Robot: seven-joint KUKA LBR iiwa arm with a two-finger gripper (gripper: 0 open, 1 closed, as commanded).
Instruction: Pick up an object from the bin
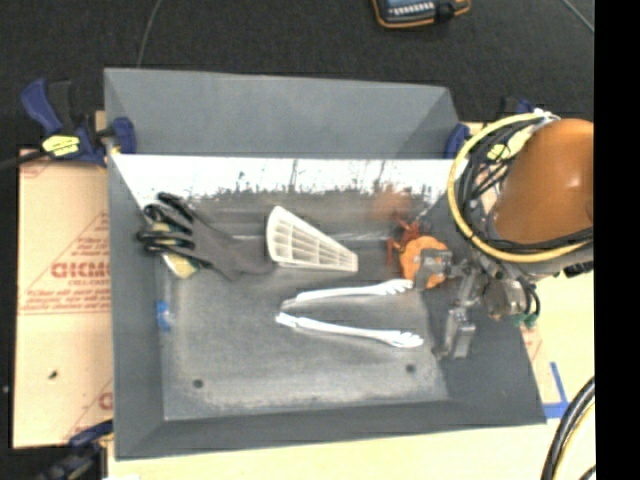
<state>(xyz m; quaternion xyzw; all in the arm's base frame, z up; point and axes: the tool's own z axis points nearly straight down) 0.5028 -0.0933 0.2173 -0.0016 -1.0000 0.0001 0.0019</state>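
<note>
The gripper (458, 326) sits low at the 3 o'clock side of the grey metal bin (300, 408), and how far it is open cannot be told; nothing shows in its grasp. Nearest it, at its 9 o'clock, lie long white plastic tongs (350, 313) with their spread tips pointing at it, and a small orange plastic piece (420, 253) lies at its 11 o'clock. A white slotted wedge-shaped plastic scoop (305, 243) lies at the tongs' 12 o'clock, and a grey glove with black fingertips lies at the bin's 9 o'clock.
</note>
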